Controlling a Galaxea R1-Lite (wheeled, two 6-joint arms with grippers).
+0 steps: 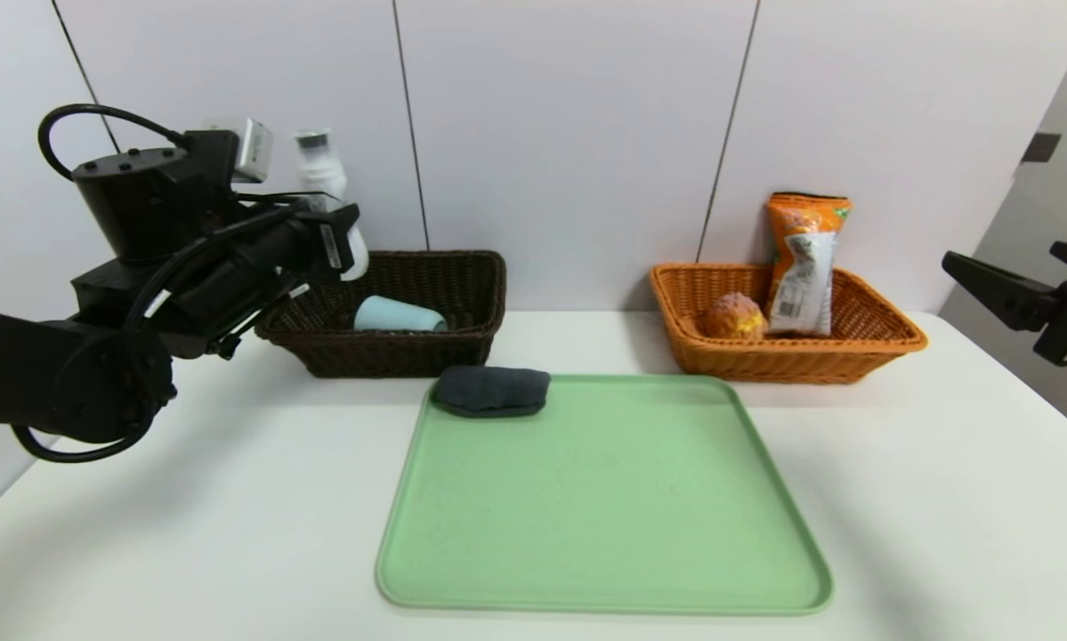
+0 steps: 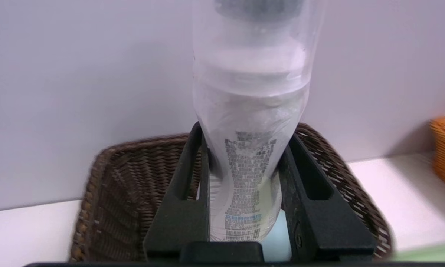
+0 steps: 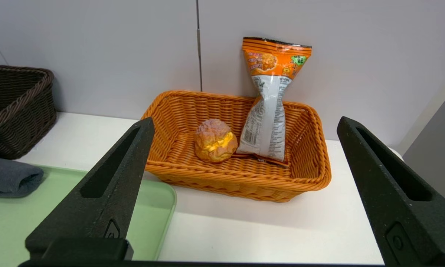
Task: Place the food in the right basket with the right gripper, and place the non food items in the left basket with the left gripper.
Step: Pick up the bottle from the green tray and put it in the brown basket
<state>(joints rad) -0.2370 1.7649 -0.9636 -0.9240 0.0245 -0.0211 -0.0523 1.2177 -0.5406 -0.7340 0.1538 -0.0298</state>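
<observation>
Jaws of the left gripper (image 2: 244, 193) clamp the bottle (image 2: 250, 122) low on its narrow lower body, cap end up, above the near left corner of the dark basket (image 1: 462, 307), where the cup (image 1: 398, 314) lies on its side. The bottle looks light, thin-walled and smooth, likely to flex or slip if squeezed on the wide part, so the waist is the sensible hold. The right gripper (image 3: 244, 193) hangs parked with jaws spread wide and empty at the table's right edge, facing the orange basket (image 3: 307, 181), which holds the bun (image 3: 215, 141) and the packet (image 3: 270, 104) propped against its back wall. The cloth (image 1: 492, 390) lies at the tray's (image 1: 604, 534) far left corner; soft and rolled, it would best be pinched across its middle.
</observation>
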